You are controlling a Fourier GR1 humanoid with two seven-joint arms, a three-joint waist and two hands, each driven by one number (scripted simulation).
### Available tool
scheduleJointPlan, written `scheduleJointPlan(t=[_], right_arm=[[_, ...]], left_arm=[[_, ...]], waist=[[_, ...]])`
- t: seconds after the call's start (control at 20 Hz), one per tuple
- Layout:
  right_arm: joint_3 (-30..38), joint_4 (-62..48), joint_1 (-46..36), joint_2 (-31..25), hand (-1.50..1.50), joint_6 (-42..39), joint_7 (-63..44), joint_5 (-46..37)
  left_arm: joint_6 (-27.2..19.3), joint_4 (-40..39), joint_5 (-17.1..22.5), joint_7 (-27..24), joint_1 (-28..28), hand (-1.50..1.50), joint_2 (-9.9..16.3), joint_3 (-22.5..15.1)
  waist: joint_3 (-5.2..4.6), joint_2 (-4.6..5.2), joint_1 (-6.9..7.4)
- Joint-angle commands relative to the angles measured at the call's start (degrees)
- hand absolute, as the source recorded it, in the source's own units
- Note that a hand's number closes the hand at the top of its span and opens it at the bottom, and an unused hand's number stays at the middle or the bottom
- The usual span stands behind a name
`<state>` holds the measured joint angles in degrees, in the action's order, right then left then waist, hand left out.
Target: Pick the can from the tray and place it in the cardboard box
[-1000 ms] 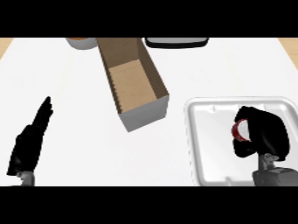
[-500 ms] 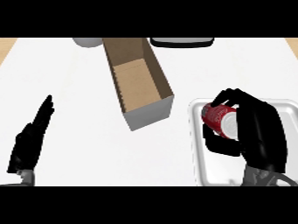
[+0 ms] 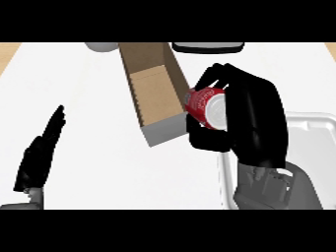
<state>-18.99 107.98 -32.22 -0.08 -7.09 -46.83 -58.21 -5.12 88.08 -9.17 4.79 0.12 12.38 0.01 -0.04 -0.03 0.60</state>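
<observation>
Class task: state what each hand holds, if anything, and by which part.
The right hand holds the red can by its side wall, fingers curled round it. The left hand holds nothing.

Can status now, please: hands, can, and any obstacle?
Right hand shut on can, beside cardboard box, off tray. Left hand open, resting at lower left. Nothing seen between can and box.

Red can (image 3: pixel 211 106) in right hand (image 3: pixel 254 123), just beside cardboard box (image 3: pixel 156 93).
</observation>
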Motion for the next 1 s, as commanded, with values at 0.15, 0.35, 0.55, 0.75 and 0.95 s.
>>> scheduleJointPlan(t=[0.15, 0.35, 0.55, 0.75, 0.95], right_arm=[[1.83, -21.98, -18.25, 0.08, 1.5, 6.97, -4.29, 4.96], [3.84, -32.81, -23.52, 0.08, 1.5, 9.68, -2.65, 8.41], [3.28, -46.98, -28.91, 0.08, 1.5, 16.77, 0.13, 13.42], [1.31, -57.05, -32.61, 0.08, 1.5, 20.43, 2.65, 16.85], [1.09, -68.66, -33.98, 0.08, 1.5, 25.12, 6.49, 19.72]], left_arm=[[0.98, 2.12, 0.09, 2.07, -1.23, 0.0, 0.27, 0.53], [-0.89, 0.78, -2.11, 3.19, -2.74, 0.0, -1.96, -1.1], [0.27, -2.24, -1.7, 0.23, -3.87, 0.0, -0.93, 0.19], [0.7, 0.31, -1.86, 3.09, -2.8, 0.0, -1.89, -1.07], [0.5, -2.17, -2.11, 1.82, -5.07, 0.0, -1.84, -0.36]], waist=[[0.01, 0.21, 0.78], [0.02, 0.27, 0.77], [0.0, 0.54, 1.42], [0.02, 0.4, 1.46], [0.0, 0.82, 2.21]])
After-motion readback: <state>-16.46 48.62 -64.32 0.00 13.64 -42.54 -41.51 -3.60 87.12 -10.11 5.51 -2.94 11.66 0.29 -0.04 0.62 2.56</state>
